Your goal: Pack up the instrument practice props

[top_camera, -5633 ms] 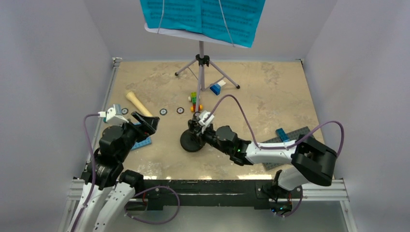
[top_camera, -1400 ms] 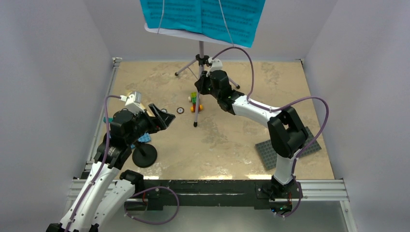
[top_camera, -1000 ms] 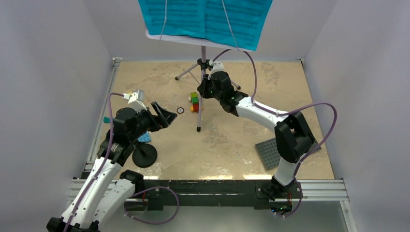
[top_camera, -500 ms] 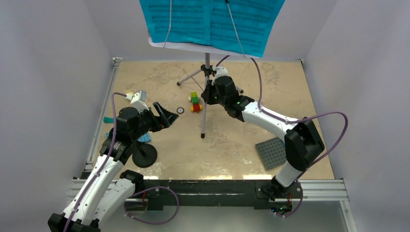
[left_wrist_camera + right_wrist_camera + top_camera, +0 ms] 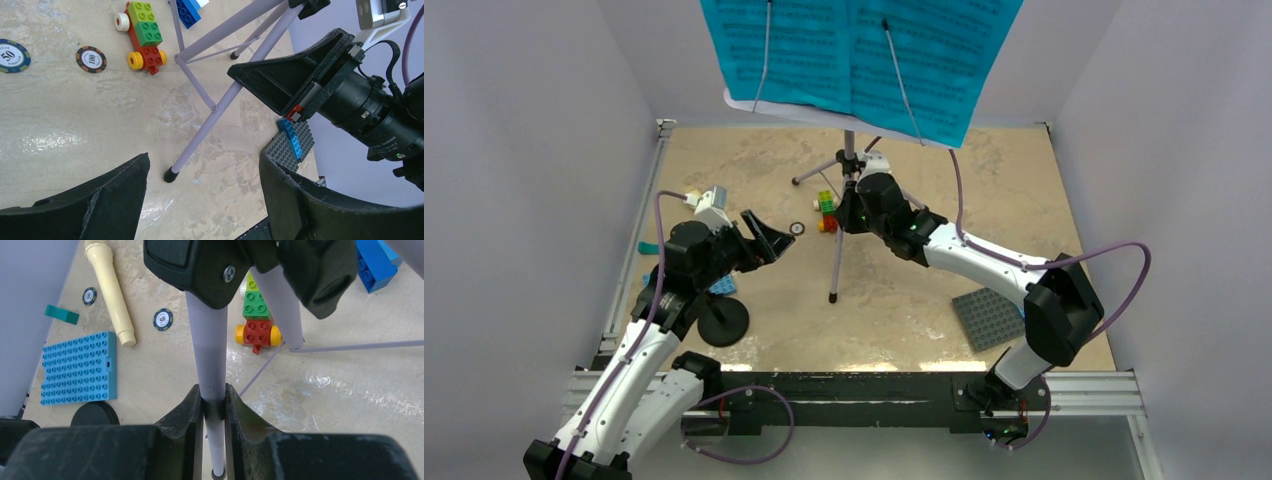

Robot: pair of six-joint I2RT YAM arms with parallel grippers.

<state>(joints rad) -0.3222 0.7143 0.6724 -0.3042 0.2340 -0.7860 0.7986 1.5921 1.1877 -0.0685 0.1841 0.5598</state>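
The lavender music stand [image 5: 784, 103] carries teal sheet-music pages [image 5: 854, 50] and leans toward me on its tripod [image 5: 838, 255]. My right gripper [image 5: 851, 205] is shut on a tripod tube [image 5: 207, 350], its jaws pinching the tube in the right wrist view [image 5: 212, 400]. My left gripper [image 5: 769, 240] is open and empty, left of the tripod, with a tripod foot [image 5: 171, 175] between its fingers in the left wrist view [image 5: 205, 185]. The black mic stand [image 5: 723, 322] stands under my left arm. The cream microphone [image 5: 110, 295] lies on the table, hidden in the top view.
A brick car [image 5: 827, 212] sits by the tripod. A blue baseplate [image 5: 80, 367] lies beside the mic stand base. A grey baseplate [image 5: 992, 317] with a blue brick lies at near right. Poker chips [image 5: 91, 58] and a teal brick [image 5: 648, 247] lie to the left.
The mic stand has gone from the table's middle to the near left. My right gripper has taken hold of the tripod and pulled the music stand nearer, tilting it. My left gripper has stayed open.
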